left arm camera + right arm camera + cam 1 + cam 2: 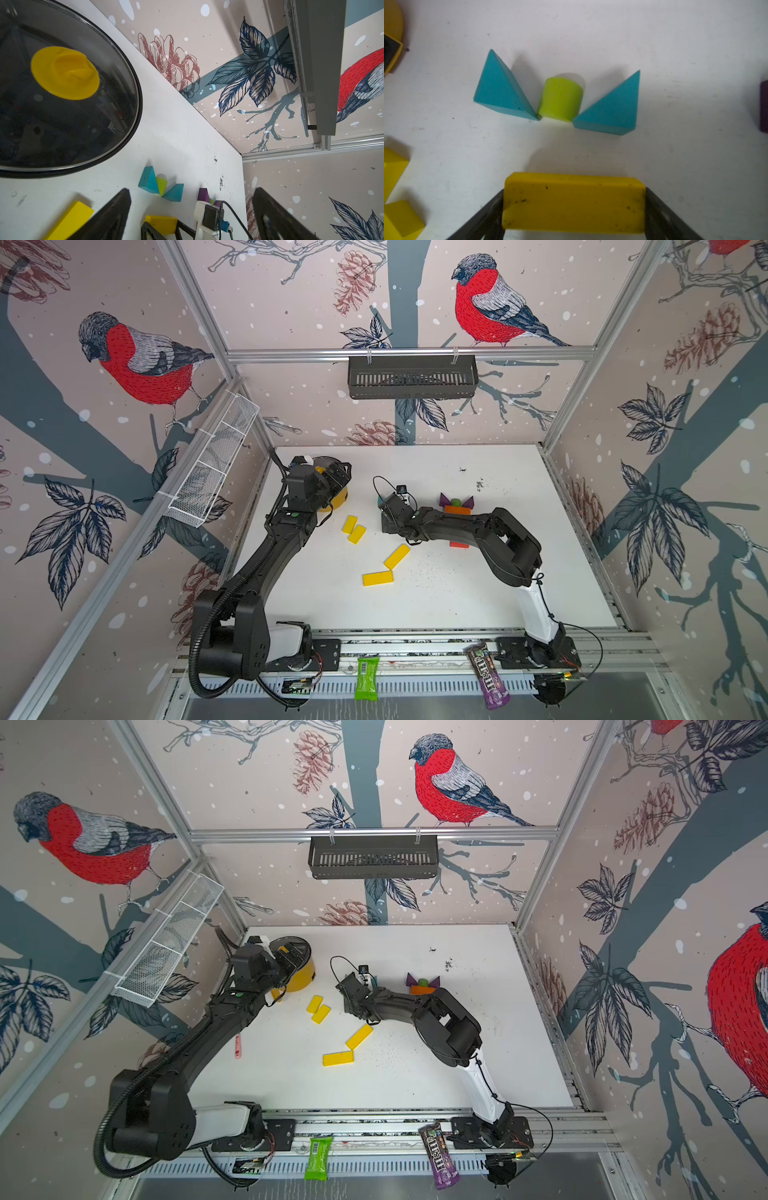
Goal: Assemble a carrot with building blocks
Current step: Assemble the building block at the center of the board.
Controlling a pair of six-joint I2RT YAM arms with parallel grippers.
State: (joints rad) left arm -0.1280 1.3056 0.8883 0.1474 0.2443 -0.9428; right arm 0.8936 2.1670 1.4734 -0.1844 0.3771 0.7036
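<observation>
yellow bar [574,204] sits gripped end to end in our right pincer [574,198], lengthwise across the jaws; teal triangles [500,89] and green piece [560,97] lie just ahead. our left pincer [191,192] gapes empty.

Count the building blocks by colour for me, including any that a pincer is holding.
Yellow bars: 5, one in the right pincer
Teal triangles: 2
Purple triangles: 2
Lime-green pieces: 2
Orange bar: 1
Red bar: 1
Total: 13 in view; the right arm may hide more.
</observation>
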